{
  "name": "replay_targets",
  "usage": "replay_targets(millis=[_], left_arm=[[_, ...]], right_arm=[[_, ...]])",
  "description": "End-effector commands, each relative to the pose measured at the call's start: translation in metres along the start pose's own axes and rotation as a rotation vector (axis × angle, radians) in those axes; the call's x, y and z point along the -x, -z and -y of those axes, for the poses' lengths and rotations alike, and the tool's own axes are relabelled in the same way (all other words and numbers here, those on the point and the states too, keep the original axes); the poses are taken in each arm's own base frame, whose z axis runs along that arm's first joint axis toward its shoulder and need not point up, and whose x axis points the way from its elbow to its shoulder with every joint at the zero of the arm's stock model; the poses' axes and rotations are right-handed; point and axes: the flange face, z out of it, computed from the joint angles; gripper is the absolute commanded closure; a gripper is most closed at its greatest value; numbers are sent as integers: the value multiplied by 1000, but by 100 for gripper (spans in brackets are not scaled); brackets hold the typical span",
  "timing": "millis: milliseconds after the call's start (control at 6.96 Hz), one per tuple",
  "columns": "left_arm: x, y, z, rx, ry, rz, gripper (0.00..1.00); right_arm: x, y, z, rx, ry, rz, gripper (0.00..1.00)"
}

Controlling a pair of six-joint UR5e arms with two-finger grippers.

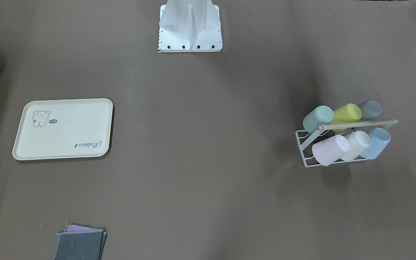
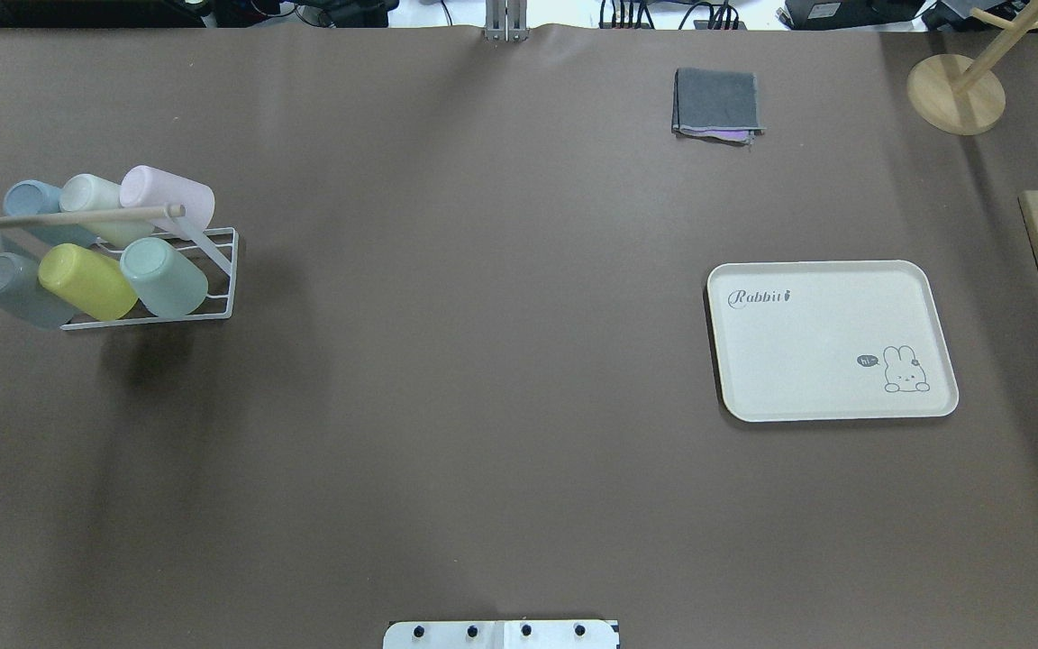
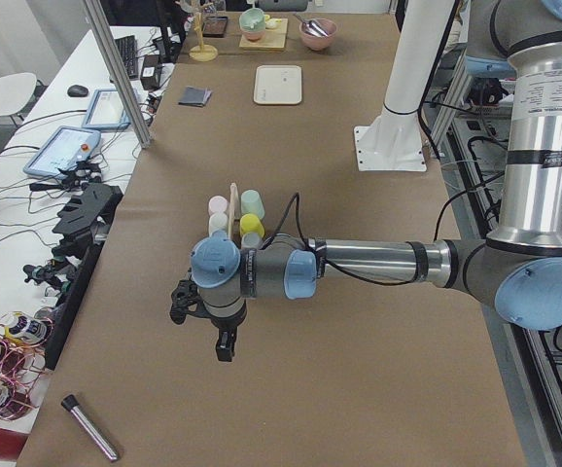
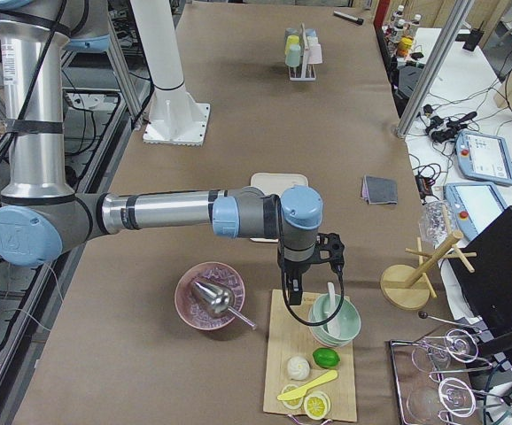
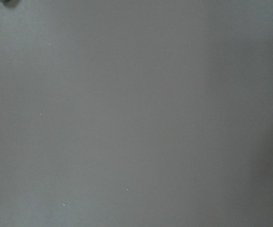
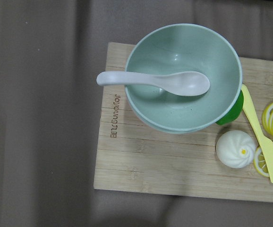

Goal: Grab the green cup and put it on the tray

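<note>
The green cup [image 2: 163, 275] is a pale mint tumbler lying mouth-down on a white wire rack [image 2: 222, 270] at the table's left end, beside a yellow-green cup [image 2: 86, 280]. It also shows in the front view [image 1: 318, 118]. The cream tray [image 2: 807, 361] lies flat and bare on the right side, also in the front view [image 1: 67, 139]. My left gripper [image 3: 225, 342] hangs over bare table short of the rack. My right gripper [image 4: 289, 290] hangs over a cutting board beyond the tray. I cannot tell whether either is open or shut.
The rack also holds pink [image 2: 168, 194], cream [image 2: 95, 198], light blue [image 2: 32, 205] and grey-blue [image 2: 10, 288] cups under a wooden handle. A folded grey cloth [image 2: 717, 101] lies at the far edge. A wooden board [image 6: 174, 161] carries a green bowl [image 6: 183, 80] with a spoon, a bun and lemon slices.
</note>
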Motion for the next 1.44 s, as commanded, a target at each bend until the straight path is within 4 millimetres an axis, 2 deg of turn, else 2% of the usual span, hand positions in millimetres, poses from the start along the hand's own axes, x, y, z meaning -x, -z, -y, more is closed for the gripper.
replay_targets(millis=[0,287,575,719,862,1006,1294], left_arm=[[-3,3,0,-7,19,1,2],[-11,12,3,-24,4,2,2],[-14,15,9,-30,-3,2,2],[-15,14,10,-27,-1,2,2],[-29,30,5,-56,5,3,2],[-46,46,3,-89,40,3,2],[-55,53,1,-108,42,0,2]], right_arm=[[-2,-1,-1,9,-14,-25,0],[-3,-3,-1,9,-11,-22,0],[10,-14,2,32,9,-10,1],[25,-16,8,33,-38,-1,1],[60,-18,27,35,-52,11,1],[77,-21,37,39,-71,13,1],[116,-31,42,77,-62,117,1]])
